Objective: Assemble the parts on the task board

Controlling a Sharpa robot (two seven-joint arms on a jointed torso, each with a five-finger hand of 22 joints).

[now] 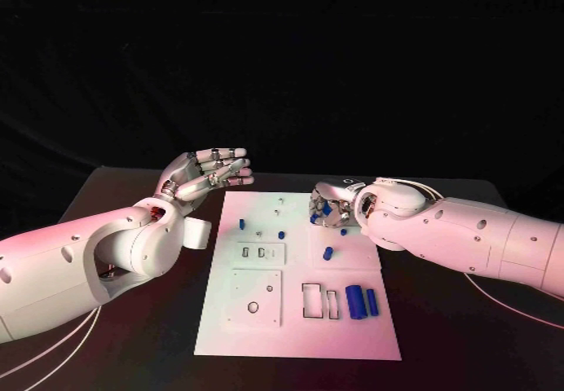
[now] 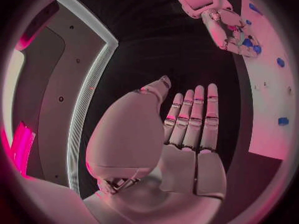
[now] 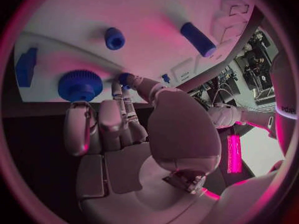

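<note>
Fingertips of the right silver hand (image 3: pixel 124 134) pinch a small blue peg (image 3: pixel 126 78) at the white task board's (image 1: pixel 235 334) far edge, where a slip could drop it, while the left hand (image 1: pixel 212 173) hovers open beside the board.

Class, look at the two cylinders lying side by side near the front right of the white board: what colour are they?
Blue. The two cylinders show best in the head view, against the white board.

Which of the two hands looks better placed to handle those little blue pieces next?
The right hand: it is over the task board, fingers at a small blue part. The left hand hovers open beside the board.
</note>
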